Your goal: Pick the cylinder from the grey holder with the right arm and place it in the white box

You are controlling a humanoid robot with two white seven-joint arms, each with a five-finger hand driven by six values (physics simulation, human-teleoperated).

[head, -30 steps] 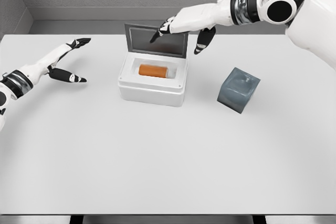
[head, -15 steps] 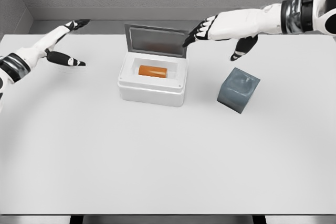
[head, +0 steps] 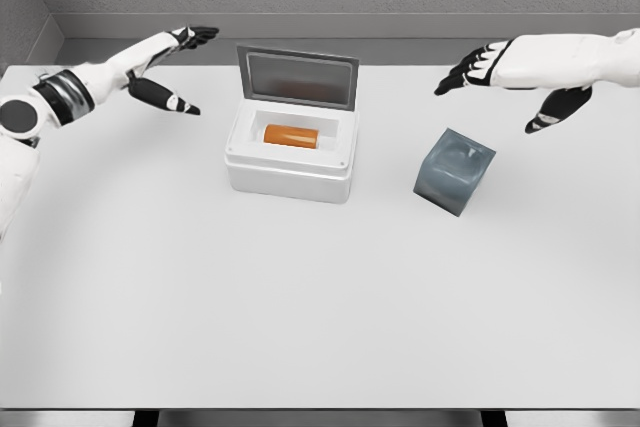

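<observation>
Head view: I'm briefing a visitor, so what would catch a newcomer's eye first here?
The orange cylinder lying inside the open white box at the table's middle stands out most. Right of it sits the grey holder, tilted. Both white arms hang open-handed above the far corners: left hand, right hand.

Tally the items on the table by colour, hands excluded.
White: 1, the box
Orange: 1, the cylinder lying inside the box
Grey: 1, the holder
Total: 3
</observation>
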